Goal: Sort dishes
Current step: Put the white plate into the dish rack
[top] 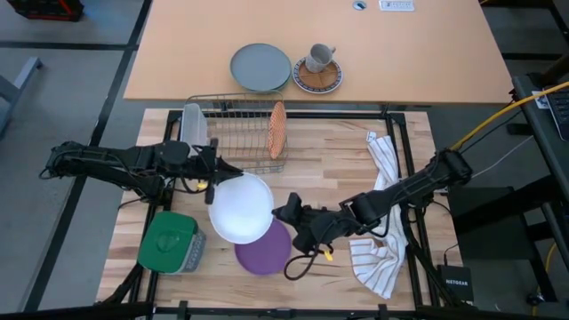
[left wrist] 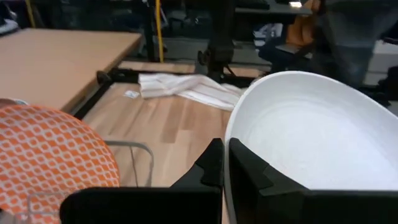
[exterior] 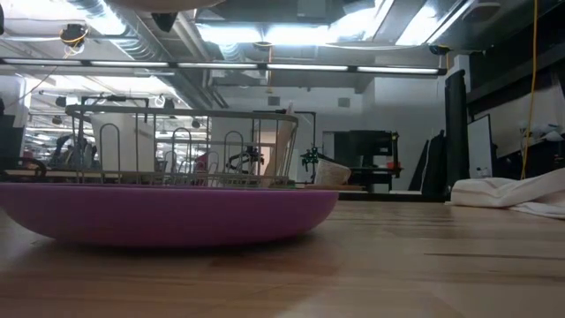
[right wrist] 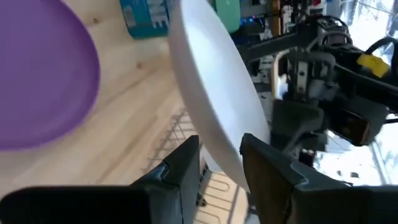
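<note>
White plate [top: 241, 207] hung gripped by the closed left tool [top: 212, 180], with the half-open right tool [top: 286, 212] at its rim, probably mid-handover; the right must grip next.

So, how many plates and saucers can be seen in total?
5. The orange-red plate stands in the wire rack; the white plate is held by the left gripper; the purple plate lies on the table; the grey-blue plate and saucer sit on the far table.

Dark jointed arms with yellow-tagged black cables.
</note>
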You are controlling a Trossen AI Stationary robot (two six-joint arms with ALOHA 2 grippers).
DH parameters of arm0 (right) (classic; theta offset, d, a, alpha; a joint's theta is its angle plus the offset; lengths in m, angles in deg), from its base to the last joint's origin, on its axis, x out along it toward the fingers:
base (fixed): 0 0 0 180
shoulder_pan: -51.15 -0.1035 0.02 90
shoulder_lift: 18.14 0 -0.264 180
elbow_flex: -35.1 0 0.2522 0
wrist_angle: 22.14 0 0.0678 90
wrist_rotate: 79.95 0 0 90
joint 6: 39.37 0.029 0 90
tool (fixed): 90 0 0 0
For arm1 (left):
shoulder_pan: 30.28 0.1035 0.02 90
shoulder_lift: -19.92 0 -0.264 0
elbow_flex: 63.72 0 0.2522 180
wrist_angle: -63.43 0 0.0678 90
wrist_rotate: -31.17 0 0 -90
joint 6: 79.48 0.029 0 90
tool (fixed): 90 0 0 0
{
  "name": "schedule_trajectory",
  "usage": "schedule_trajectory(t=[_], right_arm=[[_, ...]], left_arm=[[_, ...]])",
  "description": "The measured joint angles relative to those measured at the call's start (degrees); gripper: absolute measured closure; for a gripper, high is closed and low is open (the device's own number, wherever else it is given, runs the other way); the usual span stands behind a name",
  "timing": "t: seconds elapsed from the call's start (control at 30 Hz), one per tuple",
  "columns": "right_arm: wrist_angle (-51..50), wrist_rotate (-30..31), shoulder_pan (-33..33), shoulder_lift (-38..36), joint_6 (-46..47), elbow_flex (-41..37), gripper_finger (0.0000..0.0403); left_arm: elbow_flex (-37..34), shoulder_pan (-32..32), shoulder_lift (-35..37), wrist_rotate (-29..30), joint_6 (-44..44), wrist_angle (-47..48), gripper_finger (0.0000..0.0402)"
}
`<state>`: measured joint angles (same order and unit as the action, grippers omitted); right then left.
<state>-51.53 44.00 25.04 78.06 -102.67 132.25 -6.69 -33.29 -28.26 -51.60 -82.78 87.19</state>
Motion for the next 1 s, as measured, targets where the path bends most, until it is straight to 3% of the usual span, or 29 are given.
schedule_trajectory(t=[0.17, 1.0], right_arm=[[2.9, 1.5, 0.0, 0.5, -3.4, 0.0, 0.0278], [5.7, -11.5, 2.8, 2.5, -4.5, 0.0, 0.0279]], left_arm=[[0.0, 0.0, 0.0, -1.1, -2.1, 2.9, 0.0401], [0.0, 0.0, 0.0, -8.2, -11.9, 4.5, 0.0401]])
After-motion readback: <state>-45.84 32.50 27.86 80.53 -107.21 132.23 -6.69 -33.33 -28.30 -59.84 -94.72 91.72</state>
